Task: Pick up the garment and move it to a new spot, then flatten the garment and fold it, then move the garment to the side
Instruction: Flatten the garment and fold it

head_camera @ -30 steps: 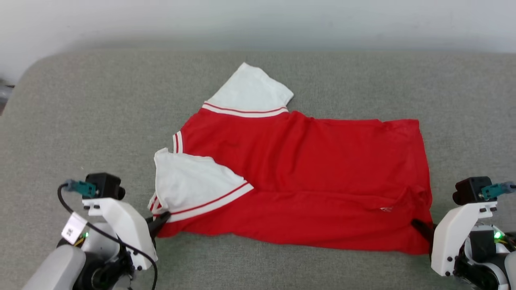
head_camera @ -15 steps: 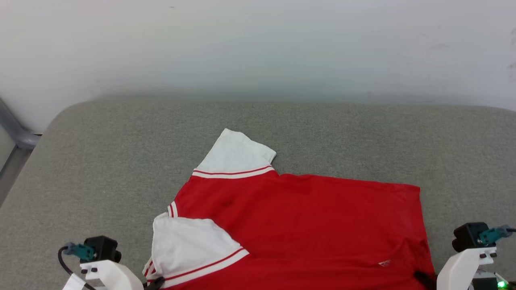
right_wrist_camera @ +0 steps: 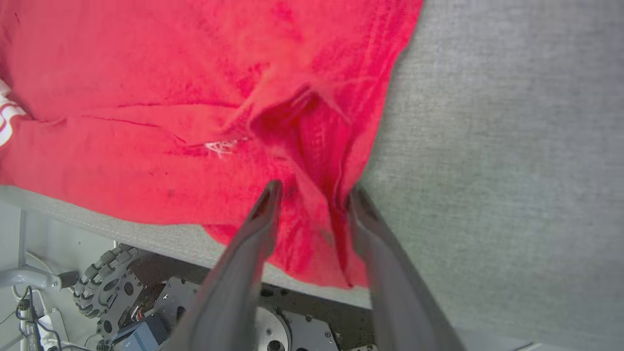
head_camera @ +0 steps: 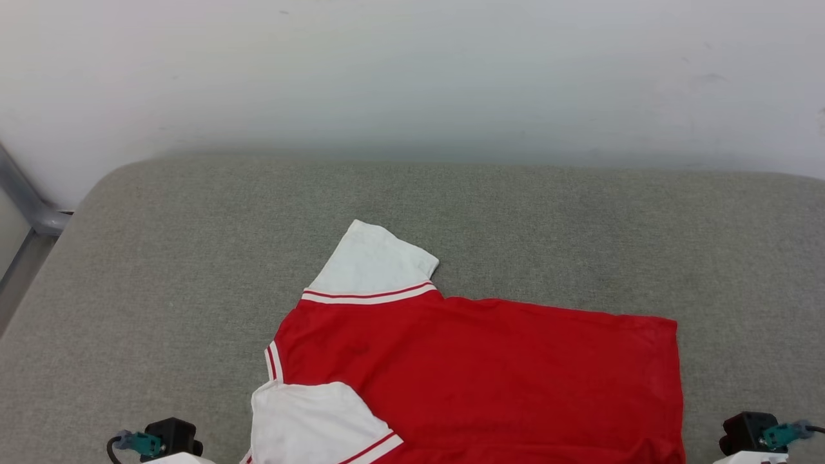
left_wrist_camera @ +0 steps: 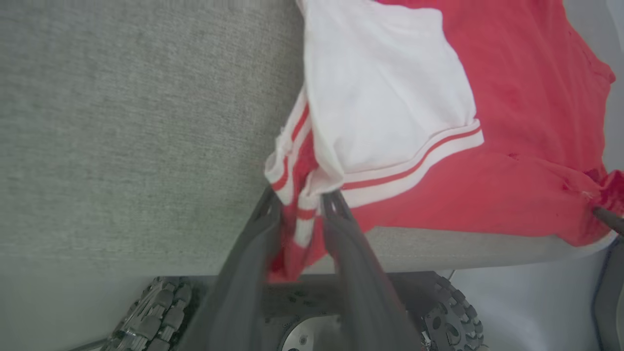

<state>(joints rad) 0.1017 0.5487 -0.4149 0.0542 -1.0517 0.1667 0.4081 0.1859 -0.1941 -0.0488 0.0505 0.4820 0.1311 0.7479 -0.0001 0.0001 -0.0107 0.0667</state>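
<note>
The left claw [left_wrist_camera: 301, 202] holds its two dark fingers apart in the left wrist view. The striped trim [left_wrist_camera: 290, 161] of the red jersey [left_wrist_camera: 526, 97] hangs loose in the gap between them, at the centre of the picture. I cannot tell if a pad touches the cloth. The white sleeve [left_wrist_camera: 385, 92] lies from 12 to 2 o'clock of this claw, the red body goes on toward 3 o'clock, and the grey cushion [left_wrist_camera: 122, 122] is bare from 9 to 11 o'clock. This corner droops over the front edge of the cushion, above the wheeled base [left_wrist_camera: 161, 302] at 7 o'clock. In the right wrist view the right claw [right_wrist_camera: 314, 190] is also parted, with a puckered hem corner [right_wrist_camera: 307, 131] between and just beyond its tips at 12 o'clock. The rest of the jersey spreads toward 10 o'clock, and bare cushion lies from 2 to 4 o'clock. I judge that each claw sits at one near corner in order to stretch the cloth flat. The parted jaws suggest a release, so the flattening seems nearly done and the fold not yet begun. In the head view the jersey lies flat from the centre down to 6 o'clock. Its far sleeve [head_camera: 370, 264] points to 11 o'clock toward the white wall [head_camera: 412, 77].
</note>
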